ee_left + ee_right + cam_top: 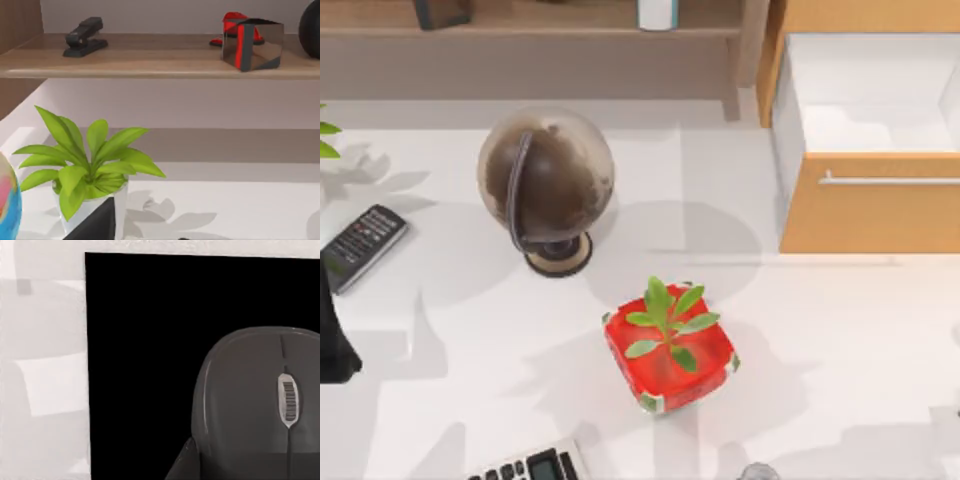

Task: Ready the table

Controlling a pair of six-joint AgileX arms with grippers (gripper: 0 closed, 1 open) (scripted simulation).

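Two plants, a globe and desk clutter on the white bench

Two arms belong to this rig. The left arm (334,340) shows as a black shape at the bench's left edge, left of the globe and nearer the front. In its wrist view, a black wedge that looks like part of the left tool (95,226) sits in front of a white-potted plant (90,167). Whether that tool is open or closed cannot be told.

The bench (820,330) is the wide white surface under everything. On it stands the dark brown globe (545,185), upright on its round foot. Right of the globe and nearer the front sits a red pot with a small green plant (670,345), well apart from it. A black remote control (362,245) lies left of the globe. A calculator (530,468) lies at the front edge, straight forward of the globe. Right of the globe stands the orange-tan drawer unit (865,215), its drawer pulled open. Behind the globe runs the wooden shelf (550,32).

The left wrist view shows that shelf carrying a black stapler (85,37) and a mirrored cube (252,44).

The right wrist view looks down on a grey mouse (260,405) resting on a black mouse pad (145,365), with bare bench beside the pad.
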